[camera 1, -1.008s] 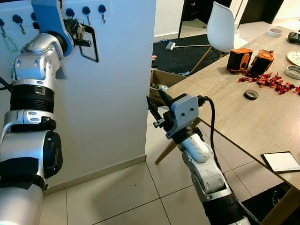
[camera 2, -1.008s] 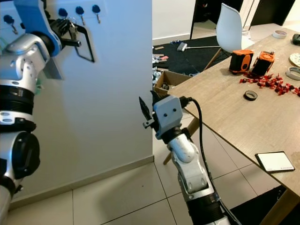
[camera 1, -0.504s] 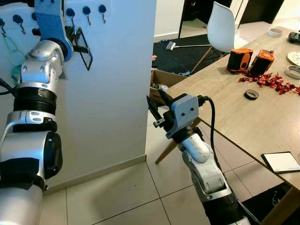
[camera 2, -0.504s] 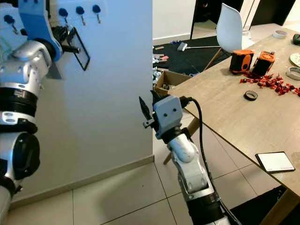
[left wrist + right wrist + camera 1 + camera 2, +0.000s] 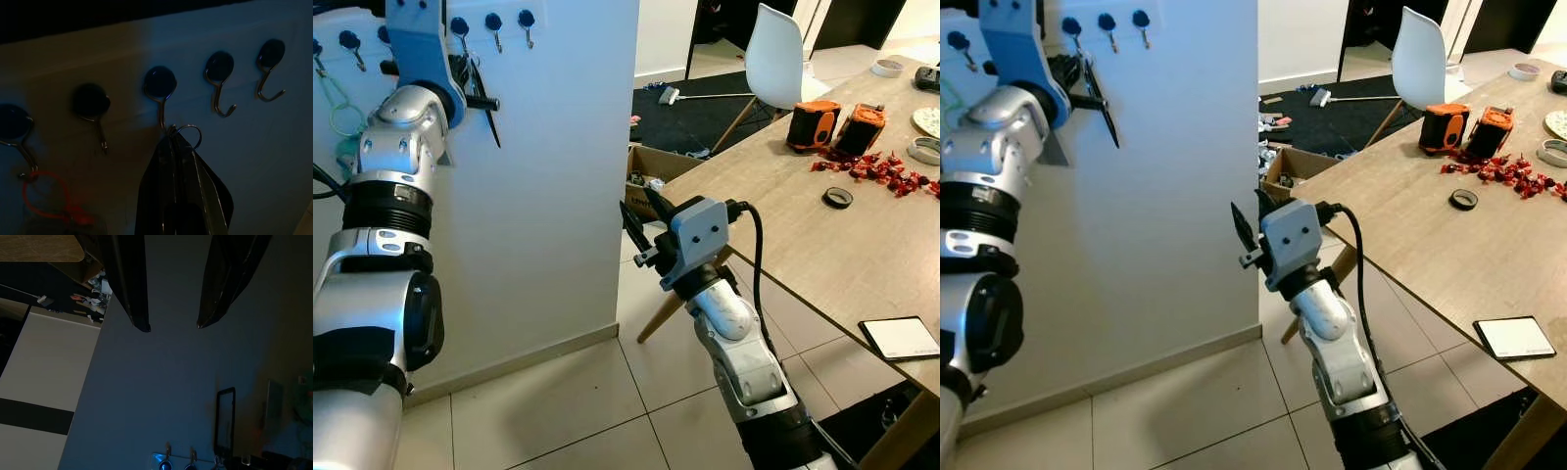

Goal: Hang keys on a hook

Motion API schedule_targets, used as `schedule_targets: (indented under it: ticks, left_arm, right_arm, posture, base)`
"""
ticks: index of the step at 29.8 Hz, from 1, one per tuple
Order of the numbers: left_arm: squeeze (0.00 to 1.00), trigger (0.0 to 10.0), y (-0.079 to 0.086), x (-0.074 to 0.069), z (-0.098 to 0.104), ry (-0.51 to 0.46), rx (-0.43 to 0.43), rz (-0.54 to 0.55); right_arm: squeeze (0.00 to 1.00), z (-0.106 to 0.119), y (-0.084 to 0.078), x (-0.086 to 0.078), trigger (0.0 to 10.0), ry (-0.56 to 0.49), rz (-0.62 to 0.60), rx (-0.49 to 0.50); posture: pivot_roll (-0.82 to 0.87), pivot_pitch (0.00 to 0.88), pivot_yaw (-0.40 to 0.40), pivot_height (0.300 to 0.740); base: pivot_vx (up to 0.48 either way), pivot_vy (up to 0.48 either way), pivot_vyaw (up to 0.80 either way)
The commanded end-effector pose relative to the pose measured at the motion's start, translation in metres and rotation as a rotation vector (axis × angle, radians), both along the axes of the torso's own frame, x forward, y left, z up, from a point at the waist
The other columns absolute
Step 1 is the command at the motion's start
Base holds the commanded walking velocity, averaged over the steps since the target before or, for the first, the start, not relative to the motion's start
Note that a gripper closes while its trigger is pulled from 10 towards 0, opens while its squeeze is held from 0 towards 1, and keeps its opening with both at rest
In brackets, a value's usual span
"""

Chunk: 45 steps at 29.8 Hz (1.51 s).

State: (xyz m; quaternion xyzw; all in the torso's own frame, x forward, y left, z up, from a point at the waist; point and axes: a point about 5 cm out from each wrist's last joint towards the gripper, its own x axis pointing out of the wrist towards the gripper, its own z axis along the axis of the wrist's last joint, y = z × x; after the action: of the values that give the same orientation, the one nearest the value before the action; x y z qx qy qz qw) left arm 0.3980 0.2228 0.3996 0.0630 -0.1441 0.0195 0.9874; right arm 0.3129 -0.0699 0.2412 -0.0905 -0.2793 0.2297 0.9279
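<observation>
A row of blue-capped hooks (image 5: 494, 22) is fixed high on the white wall. My left gripper (image 5: 173, 139) is raised to them and is shut on the keys. Their silver ring (image 5: 190, 136) sits at the fingertips, right at the lower end of the middle hook (image 5: 160, 85). Whether the ring is over the hook cannot be told. A black rectangular tag (image 5: 489, 119) hangs from the keys below the gripper, seen edge-on. My right gripper (image 5: 641, 213) is held out low by the wall corner, open and holding nothing.
A green loop (image 5: 337, 98) hangs on a hook further left. On the right is a wooden table (image 5: 803, 215) with two orange devices (image 5: 813, 124), red bits, a tape roll and a phone (image 5: 899, 338). A white chair (image 5: 773, 54) and a cardboard box (image 5: 651, 166) stand behind.
The left wrist has turned, so the black tag has swung from face-on to edge-on against the wall. The right arm has not moved.
</observation>
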Motion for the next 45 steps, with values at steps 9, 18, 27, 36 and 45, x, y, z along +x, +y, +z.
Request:
schedule_targets:
  ticks: [9,18,27,36,45]
  left_arm:
    - [0.0,10.0,0.0,0.002,0.006,-0.029,0.004,0.022]
    - [0.0,10.0,0.005,0.006,-0.001,-0.007,0.006,0.066]
    - [0.0,10.0,0.006,0.004,0.012,-0.049,-0.011,0.071]
    - [0.0,10.0,0.002,0.0,0.022,-0.089,0.015,0.05]
    - [0.0,10.0,-0.001,0.006,0.012,-0.061,0.028,0.062]
  right_arm:
    - [0.0,-0.004,0.003,-0.001,10.0,0.011,0.017,-0.005]
    - [0.0,-0.004,0.002,-0.001,10.0,0.012,0.012,-0.005]
    - [0.0,-0.005,0.0,-0.002,10.0,0.013,0.003,-0.003]
    - [0.0,-0.005,0.001,-0.002,10.0,0.015,0.008,-0.001]
    - [0.0,-0.004,0.002,-0.002,10.0,0.015,0.014,-0.002]
  posture:
    - [0.03,0.22,0.041,0.74]
    - [0.03,0.225,0.046,0.74]
    - [0.02,0.229,0.052,0.74]
    - [0.03,0.233,0.044,0.74]
    - [0.03,0.237,0.042,0.74]
  base:
    - [0.0,0.0,0.0]
    - [0.0,0.0,0.0]
    - [0.0,0.0,0.0]
    - [0.0,0.0,0.0]
    - [0.0,0.0,0.0]
